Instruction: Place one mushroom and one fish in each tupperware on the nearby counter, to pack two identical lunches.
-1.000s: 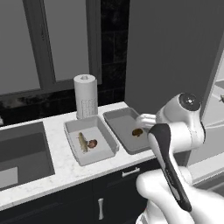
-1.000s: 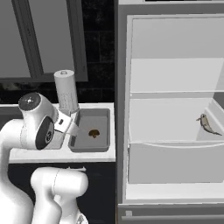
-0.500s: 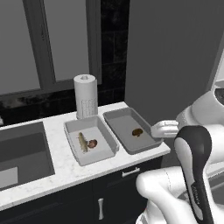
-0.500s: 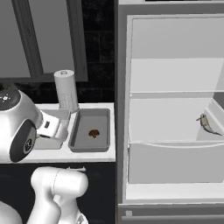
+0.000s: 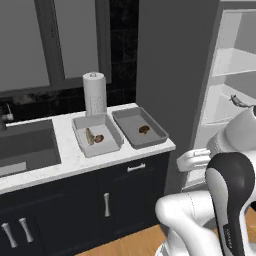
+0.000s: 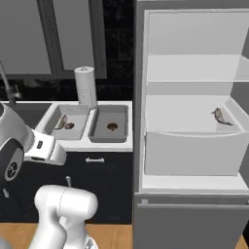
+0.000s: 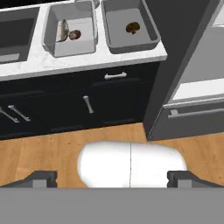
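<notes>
The sink (image 5: pixel 22 145) is cut off by the left edge of the left base view. The fish (image 5: pixel 241 102) on the fridge shelf (image 5: pixel 235 107) is partly hidden behind the arm. The tool (image 7: pixel 112 179) fingertips are cropped at the bottom of the hand view.

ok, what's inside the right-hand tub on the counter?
One brown mushroom in the right tub, no fish. Its whole floor is visible from the hand view, so nothing is hidden. The spare fish lies in the fridge.

Fish (image 6: pixel 221 116) on fridge shelf (image 6: pixel 185 113) (right end, alone).
</notes>
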You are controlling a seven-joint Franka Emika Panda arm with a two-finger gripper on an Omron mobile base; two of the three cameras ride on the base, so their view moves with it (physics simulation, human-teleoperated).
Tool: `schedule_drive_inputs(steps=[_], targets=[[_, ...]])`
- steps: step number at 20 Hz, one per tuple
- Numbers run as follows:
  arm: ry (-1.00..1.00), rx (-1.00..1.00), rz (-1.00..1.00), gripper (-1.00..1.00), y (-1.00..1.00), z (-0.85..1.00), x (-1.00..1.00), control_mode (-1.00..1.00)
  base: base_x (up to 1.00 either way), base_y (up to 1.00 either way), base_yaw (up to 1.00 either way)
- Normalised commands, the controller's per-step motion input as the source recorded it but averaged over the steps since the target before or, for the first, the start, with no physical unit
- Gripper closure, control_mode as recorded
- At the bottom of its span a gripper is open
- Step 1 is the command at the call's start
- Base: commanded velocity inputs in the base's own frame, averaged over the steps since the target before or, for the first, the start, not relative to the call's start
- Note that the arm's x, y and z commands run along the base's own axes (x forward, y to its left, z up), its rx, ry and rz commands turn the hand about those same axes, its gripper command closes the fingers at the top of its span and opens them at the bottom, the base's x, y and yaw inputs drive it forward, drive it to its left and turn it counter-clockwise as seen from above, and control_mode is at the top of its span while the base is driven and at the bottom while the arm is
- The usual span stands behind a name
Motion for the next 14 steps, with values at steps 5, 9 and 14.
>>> schedule_drive_inputs(steps=[5, 9, 14], targets=[[0.0, 0.0, 0.0, -1.0, 0.0, 0.0, 0.0, 1.0, -0.92, -0.53, 0.05], [0.0, 0.0, 0.0, -1.0, 0.0, 0.0, 0.0, 1.0, -0.27, -1.0, 0.0], [0.0, 0.0, 0.0, -1.0, 0.0, 0.0, 0.0, 1.0, 0.13, -0.9, 0.03]])
